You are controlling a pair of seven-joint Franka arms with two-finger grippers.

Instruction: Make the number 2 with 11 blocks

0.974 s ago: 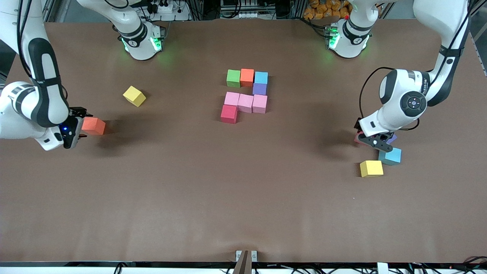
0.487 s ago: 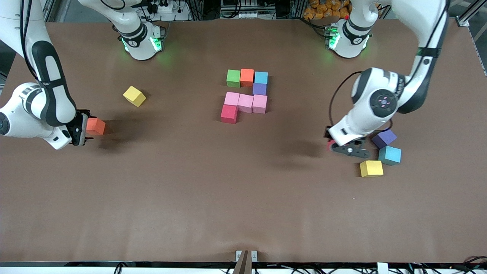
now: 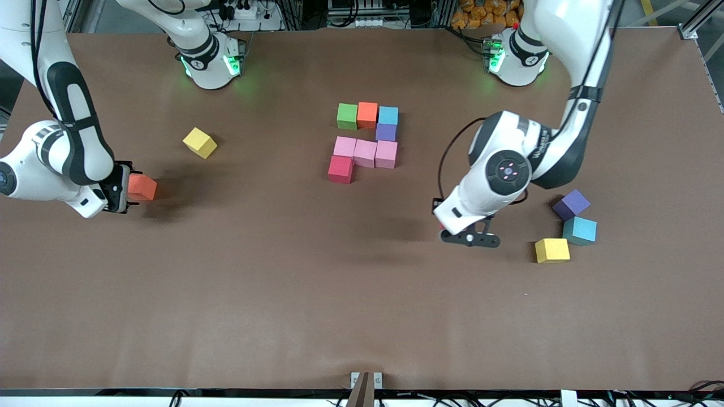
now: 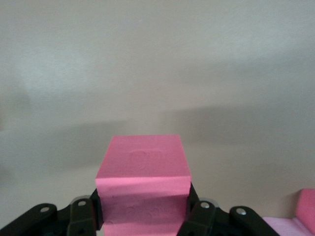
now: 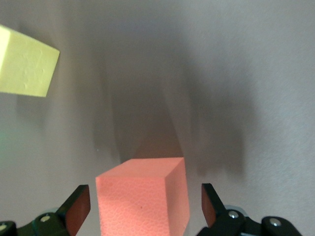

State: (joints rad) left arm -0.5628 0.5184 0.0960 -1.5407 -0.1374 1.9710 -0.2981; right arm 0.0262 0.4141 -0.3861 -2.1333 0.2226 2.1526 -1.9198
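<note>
Carrying a pink block (image 4: pixel 143 179) pinched in its jaws, the left gripper (image 3: pixel 465 233) hangs over bare table beside the unfinished 2 (image 3: pixel 365 141). The right gripper (image 3: pixel 125 195), jaws wide, straddles an orange block (image 3: pixel 141 187); closing off-centre could twist it.

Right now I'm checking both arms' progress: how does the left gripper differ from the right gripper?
The left gripper is shut on a pink block and carries it in the air over bare table; the right gripper is open, its fingers either side of an orange block that sits on the table, not yet clamped. The left is midway toward the unfinished figure; the right is at its own end. Both have one cube between their fingers.
</note>
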